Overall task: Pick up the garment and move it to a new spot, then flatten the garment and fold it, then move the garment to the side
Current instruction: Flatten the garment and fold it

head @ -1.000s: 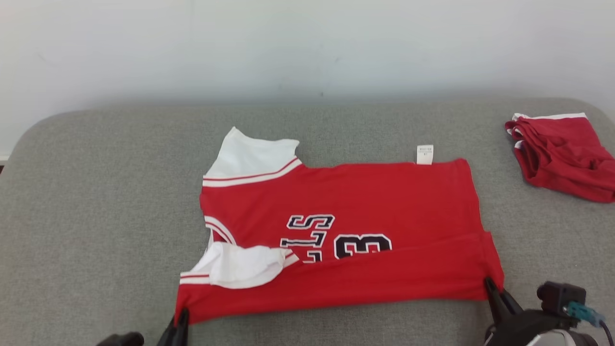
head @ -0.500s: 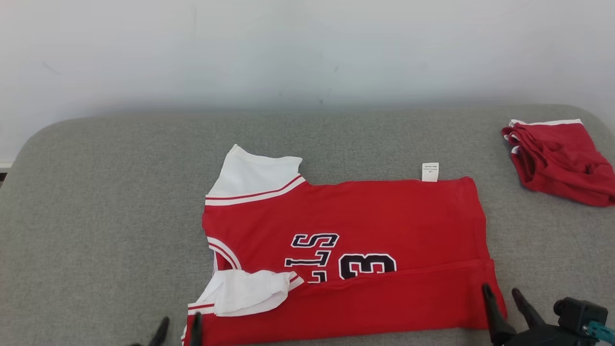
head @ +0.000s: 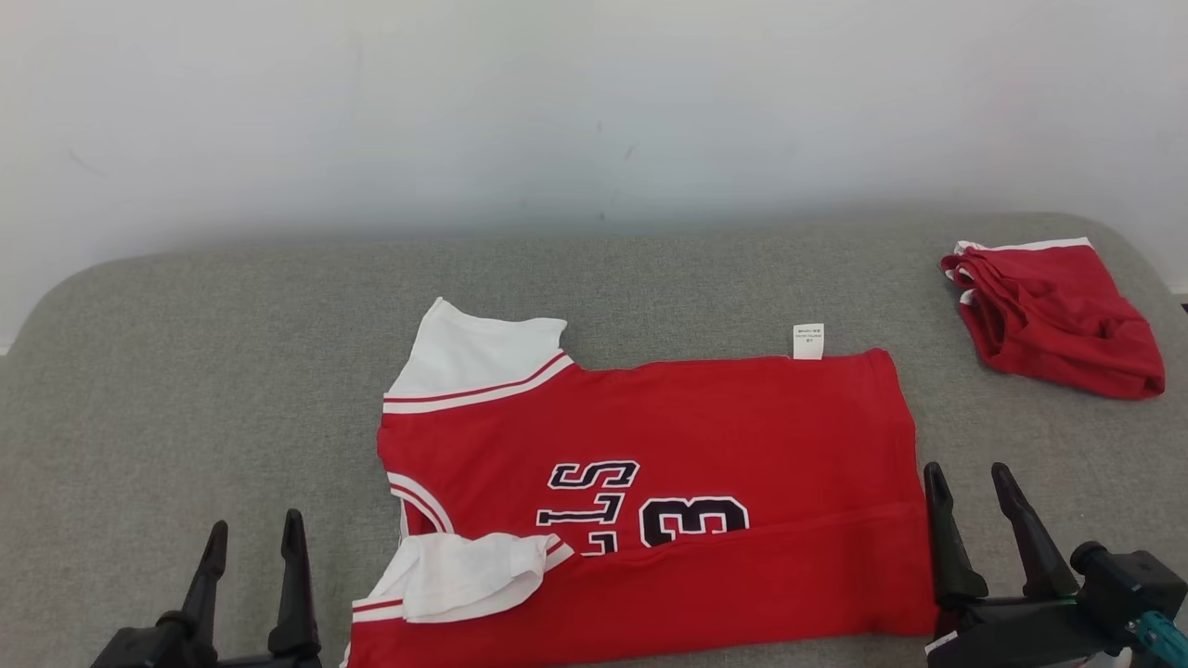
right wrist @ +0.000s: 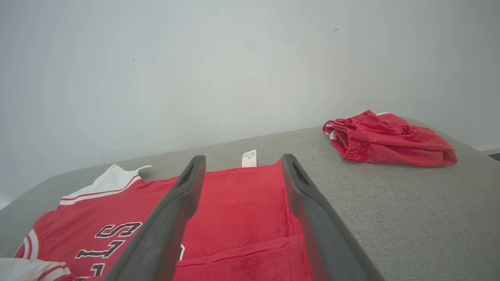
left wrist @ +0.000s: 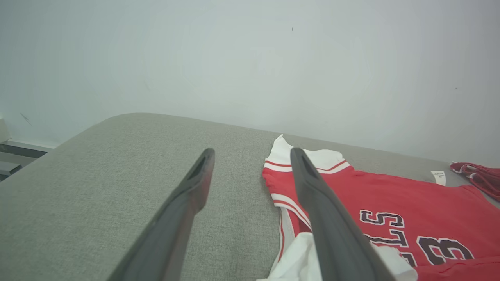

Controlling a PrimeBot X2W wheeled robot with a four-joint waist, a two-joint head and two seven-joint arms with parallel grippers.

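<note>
Garment, a red jersey with its near long edge folded over, lies flat by the worktop's near edge between two empty, wide-open pincers: the left pincer just off its crumpled white sleeve, the right pincer beside its hem. Farther out, a white label juts from its far edge, and a second red bundle sits well apart near the far right corner.

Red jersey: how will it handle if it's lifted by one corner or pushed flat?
Likely floppy: the jersey lies limp, its near edge folded over and one white sleeve crumpled. Lifted by a corner, it would probably drape and undo that fold. Pushed, it would more likely bunch than slide, since the grey surface looks like rough fabric.
</note>
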